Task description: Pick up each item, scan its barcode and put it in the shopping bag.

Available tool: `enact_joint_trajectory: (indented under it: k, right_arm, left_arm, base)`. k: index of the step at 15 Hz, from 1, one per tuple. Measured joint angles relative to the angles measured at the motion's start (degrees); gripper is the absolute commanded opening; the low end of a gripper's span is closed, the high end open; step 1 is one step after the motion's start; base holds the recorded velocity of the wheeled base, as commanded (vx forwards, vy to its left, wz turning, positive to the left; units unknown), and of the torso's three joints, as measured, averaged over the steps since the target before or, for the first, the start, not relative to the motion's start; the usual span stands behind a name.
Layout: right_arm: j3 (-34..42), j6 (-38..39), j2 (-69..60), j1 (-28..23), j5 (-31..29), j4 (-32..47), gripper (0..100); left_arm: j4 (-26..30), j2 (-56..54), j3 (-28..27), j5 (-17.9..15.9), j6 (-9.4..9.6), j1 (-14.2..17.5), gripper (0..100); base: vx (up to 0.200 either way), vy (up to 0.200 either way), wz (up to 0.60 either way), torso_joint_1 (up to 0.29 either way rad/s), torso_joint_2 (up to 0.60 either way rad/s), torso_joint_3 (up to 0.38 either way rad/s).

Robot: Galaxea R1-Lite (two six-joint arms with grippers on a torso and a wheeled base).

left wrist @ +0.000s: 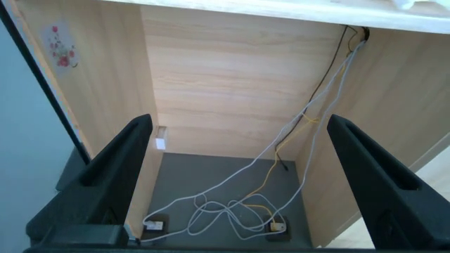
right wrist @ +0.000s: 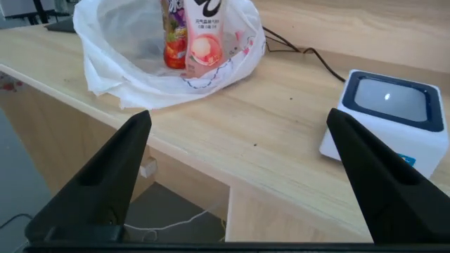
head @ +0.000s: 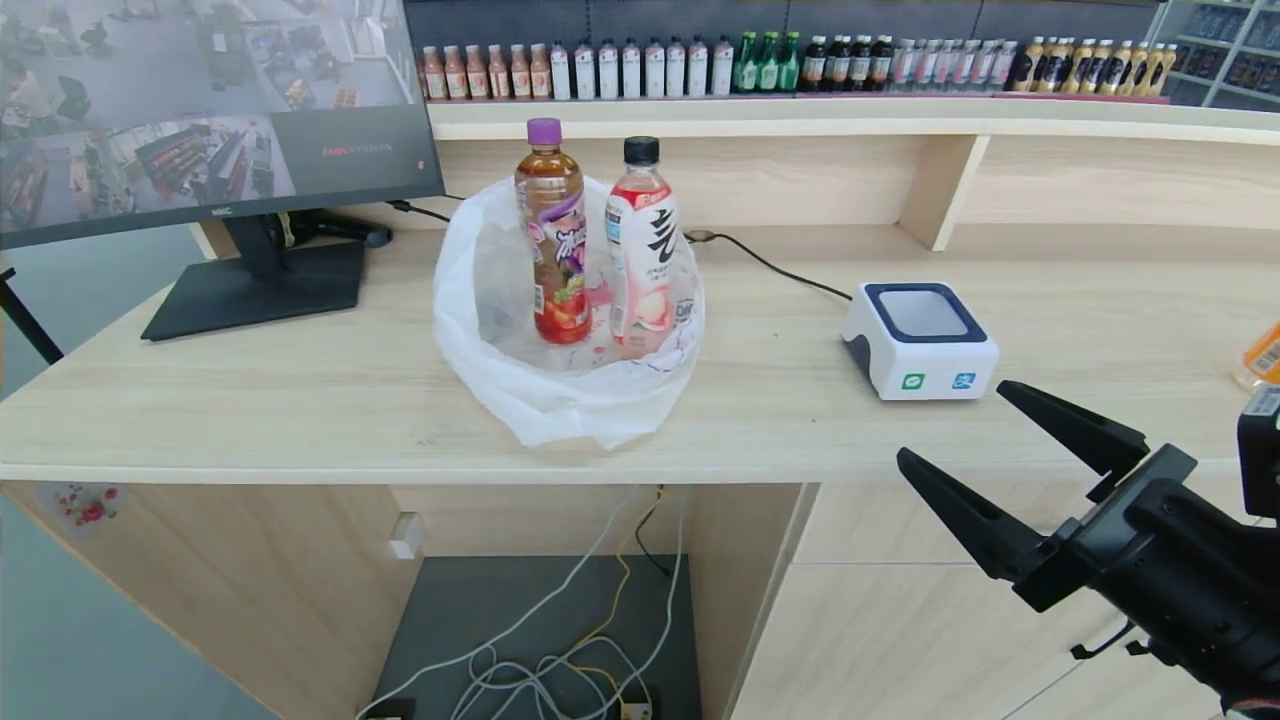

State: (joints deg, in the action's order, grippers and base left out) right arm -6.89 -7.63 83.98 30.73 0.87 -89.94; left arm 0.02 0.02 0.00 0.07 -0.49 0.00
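A white shopping bag [head: 560, 385] lies open on the wooden counter [head: 300, 400]. Two bottles stand upright in it: a tea bottle with a purple cap [head: 552, 235] and a pink bottle with a black cap [head: 640, 250]. To their right sits the white barcode scanner [head: 920, 340]. My right gripper [head: 950, 420] hangs open and empty just off the counter's front edge, in front of the scanner. From the right wrist I see the bag [right wrist: 119, 77], the pink bottle [right wrist: 205, 42] and the scanner [right wrist: 387, 112] past the right gripper [right wrist: 239, 116]. My left gripper [left wrist: 239, 119] is open and empty, below counter height.
An orange item [head: 1262, 355] pokes in at the counter's far right edge. A monitor [head: 200, 110] stands at the back left. A raised shelf with a row of bottles [head: 800, 65] runs along the back. Loose cables [left wrist: 239, 211] lie in the recess under the counter.
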Motion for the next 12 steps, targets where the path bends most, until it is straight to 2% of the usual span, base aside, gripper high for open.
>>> enact_joint_trajectory:
  k: [12]
  right_arm:
    - [2.07,0.00,-0.90,0.52,0.00,0.02,100]
  left_arm:
    - [-0.02,0.00,0.00,0.00,-0.11,0.00,100]
  base:
    - [0.000,-0.200,0.00,0.002,0.00,0.002]
